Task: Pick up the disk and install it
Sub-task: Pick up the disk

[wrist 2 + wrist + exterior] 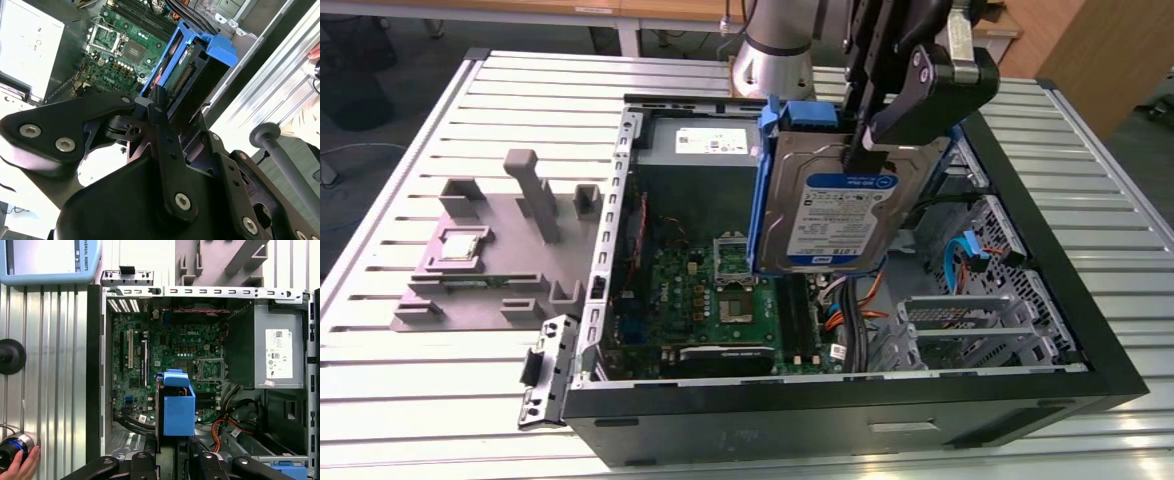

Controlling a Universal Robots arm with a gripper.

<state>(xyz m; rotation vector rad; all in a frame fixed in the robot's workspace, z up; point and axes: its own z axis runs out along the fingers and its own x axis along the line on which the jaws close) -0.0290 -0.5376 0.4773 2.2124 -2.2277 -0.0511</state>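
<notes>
Currently black tool (pixel 871 150) pinches flat silver-metal, blue-bracketed disk (pixel 834 215) — upright. Open black computer case (pixel 854 430) lies below.

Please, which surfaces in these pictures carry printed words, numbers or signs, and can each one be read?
Blue-and-white label on the disk: print too small to read.
White sticker on the grey box: lines and signs too small to read.
Motherboard: white lettering, a maker's name, not quoted here.
Blue-framed screen: a maker's name on its edge, not quoted here.

pincer (pixel 175 107) clamping disk (pixel 184 75), green motherboard (pixel 125 50) beyond
</notes>
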